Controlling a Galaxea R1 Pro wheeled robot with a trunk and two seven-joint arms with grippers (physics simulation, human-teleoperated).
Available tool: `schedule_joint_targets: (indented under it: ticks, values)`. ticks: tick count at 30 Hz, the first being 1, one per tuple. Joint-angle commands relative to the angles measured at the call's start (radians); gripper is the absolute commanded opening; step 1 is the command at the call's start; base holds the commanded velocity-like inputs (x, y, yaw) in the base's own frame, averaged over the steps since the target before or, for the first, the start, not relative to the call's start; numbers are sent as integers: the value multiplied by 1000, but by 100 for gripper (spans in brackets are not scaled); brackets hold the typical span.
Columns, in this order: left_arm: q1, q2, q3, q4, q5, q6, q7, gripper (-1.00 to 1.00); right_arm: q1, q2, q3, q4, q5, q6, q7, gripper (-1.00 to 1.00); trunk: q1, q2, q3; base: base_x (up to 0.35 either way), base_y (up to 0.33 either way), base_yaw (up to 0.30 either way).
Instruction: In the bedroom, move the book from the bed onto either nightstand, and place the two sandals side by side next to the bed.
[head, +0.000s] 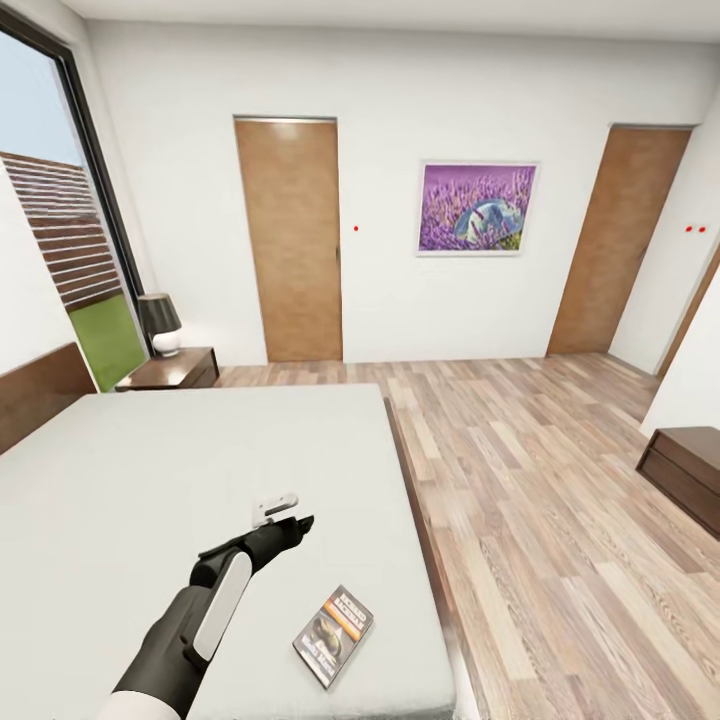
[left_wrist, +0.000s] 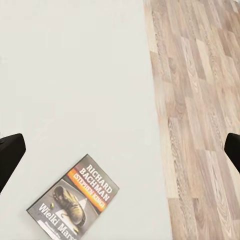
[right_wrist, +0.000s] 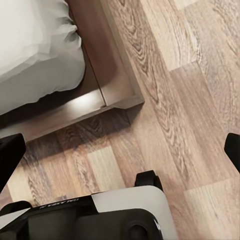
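Room: the bedroom has white walls, a brown wood floor (head: 560, 520), two brown doors (head: 290, 240) and a tall window (head: 60, 200) with a dark frame.
Bed: the bed (head: 150, 470) is big, with a plain pale top and a dark brown frame.
Book: the book (head: 333, 635) lies flat on the bed, near the side by the floor. It is close to the robot. Its cover is dark with an orange band. In the left wrist view the white words "RICHARD BACHMAN" can be read on it.
Left arm: it reaches out over the bed. The left gripper (head: 290, 520) hangs above the pale top, a bit past the book and not touching it.
Left gripper: its two dark fingers (left_wrist: 10, 155) are spread wide apart, with nothing between them.
Right gripper: its fingers (right_wrist: 10, 155) are spread wide too, over the wood floor by a corner of the bed frame.
Nightstand: the nightstand (head: 170, 370) stands at the far side of the bed, under the window. A lamp (head: 160, 322) sits on it.
Wall: a purple picture (head: 477, 208) hangs between the doors.
Right edge: a dark wooden bench (head: 685, 475) stands on the floor.
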Motion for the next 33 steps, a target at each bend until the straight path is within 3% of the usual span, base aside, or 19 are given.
schedule_joint_targets:
  ticks: [1, 8, 14, 24, 31, 33]
  values:
    - [-1, -1, -1, 2, 11, -7, 10, 100, -2, 0, -4, 5, -3, -6, 6, 100, 0, -2, -4, 0, 0, 0]
    - [-1, -32, -1, 109, 9, -213, 18, 100, -2, 0, -4, 5, -3, -7, 6, 100, 0, -2, -14, 0, 0, 0]
    - [-1, -52, -1, 131, 11, -240, 19, 100, -2, 0, -3, 5, -3, -7, 6, 100, 0, -2, -24, 0, 0, 0]
    - [-1, -53, 1, 131, 15, -208, 20, 100, -2, 0, -4, 5, -3, -8, 6, 100, 0, -2, -39, 0, 0, 0]
    - [-16, -44, 9, 121, 24, -77, 18, 100, -2, 0, -4, 5, -3, -7, 6, 100, 0, -2, -50, 0, 0, 0]
    - [-36, -36, 11, 118, 58, -32, 18, 100, -2, 0, -4, 5, -3, -7, 6, 100, 0, -2, -54, 0, 0, 0]
